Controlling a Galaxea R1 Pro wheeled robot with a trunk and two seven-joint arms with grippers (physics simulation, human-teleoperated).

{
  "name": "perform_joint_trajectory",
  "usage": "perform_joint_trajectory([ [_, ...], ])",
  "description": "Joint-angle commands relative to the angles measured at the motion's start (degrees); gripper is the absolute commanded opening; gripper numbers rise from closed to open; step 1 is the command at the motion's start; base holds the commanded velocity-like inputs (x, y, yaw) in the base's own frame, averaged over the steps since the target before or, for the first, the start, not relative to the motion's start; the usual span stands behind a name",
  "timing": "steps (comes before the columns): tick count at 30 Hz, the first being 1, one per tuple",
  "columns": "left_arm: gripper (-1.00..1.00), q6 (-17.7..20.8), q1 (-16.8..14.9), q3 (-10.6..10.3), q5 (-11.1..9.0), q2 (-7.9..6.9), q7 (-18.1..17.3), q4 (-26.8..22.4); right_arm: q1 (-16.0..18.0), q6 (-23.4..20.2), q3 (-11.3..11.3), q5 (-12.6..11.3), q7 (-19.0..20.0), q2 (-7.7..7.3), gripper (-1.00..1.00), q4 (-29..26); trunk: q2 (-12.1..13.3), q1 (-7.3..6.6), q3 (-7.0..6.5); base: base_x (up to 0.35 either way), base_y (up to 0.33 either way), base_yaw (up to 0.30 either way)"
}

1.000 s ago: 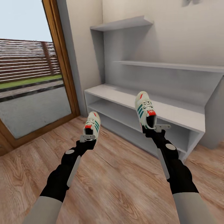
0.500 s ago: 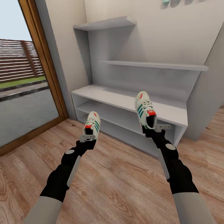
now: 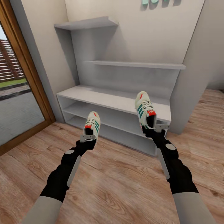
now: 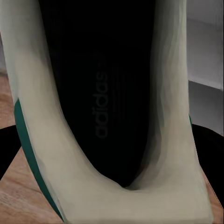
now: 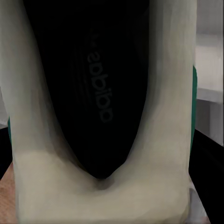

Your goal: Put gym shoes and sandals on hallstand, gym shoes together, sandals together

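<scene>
head view: my left tool [image 3: 88, 138] is pinched on the heel of the left gym shoe [image 3: 93, 123], carrying it toe-forward above the corridor floor [image 3: 118, 174], just short of the hallstand [image 3: 115, 99]. my right tool [image 3: 154, 128] is clamped on the heel of the right gym shoe [image 3: 144, 109], which is held higher, its toe overlapping the hallstand's bench top as seen from the head. neither shoe touches the rack or the floor. left wrist view: the shoe's dark insole [image 4: 100, 93] and cream collar sit close between my fingers. right wrist view: same finding, dark insole [image 5: 93, 88] framed by the cream collar.
</scene>
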State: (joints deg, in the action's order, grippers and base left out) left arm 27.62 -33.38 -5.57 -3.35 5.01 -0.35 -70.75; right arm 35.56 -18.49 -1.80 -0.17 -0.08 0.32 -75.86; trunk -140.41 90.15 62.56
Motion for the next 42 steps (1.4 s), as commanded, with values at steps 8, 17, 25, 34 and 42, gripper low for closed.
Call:
perform_joint_trajectory([
  [8, -1.00, 0.32, -0.02, 0.04, -0.33, 0.00, -0.01, -0.09, 0.04, -0.31, -0.04, 0.00, -0.01, 0.03, -1.00, -0.08, -0.02, -0.01, 0.05, 0.000, 0.000, -0.253],
  [17, -1.00, 0.32, -0.02, 0.04, -0.32, 0.00, -0.01, -0.09, 0.04, -0.31, -0.04, 0.00, -0.02, 0.03, -1.00, -0.08, -0.02, -0.01, 0.05, 0.000, 0.027, -0.253],
  [25, -1.00, 0.32, -0.02, 0.04, -0.33, 0.00, -0.01, -0.09, 0.04, -0.31, -0.04, 0.00, -0.01, 0.03, -1.00, -0.08, -0.02, -0.01, 0.05, 0.000, 0.002, -0.253],
  [34, -1.00, 0.25, -0.02, 0.04, -0.24, 0.00, -0.01, -0.10, 0.04, -0.31, -0.04, 0.02, -0.01, 0.03, -1.00, -0.08, -0.02, -0.01, 0.05, 0.000, 0.000, -0.035],
  [42, -1.00, 0.24, -0.02, 0.04, -0.25, 0.00, -0.01, -0.17, 0.04, -0.31, -0.04, 0.01, -0.03, 0.03, -1.00, -0.08, -0.02, -0.01, 0.05, 0.000, 0.000, -0.001],
])
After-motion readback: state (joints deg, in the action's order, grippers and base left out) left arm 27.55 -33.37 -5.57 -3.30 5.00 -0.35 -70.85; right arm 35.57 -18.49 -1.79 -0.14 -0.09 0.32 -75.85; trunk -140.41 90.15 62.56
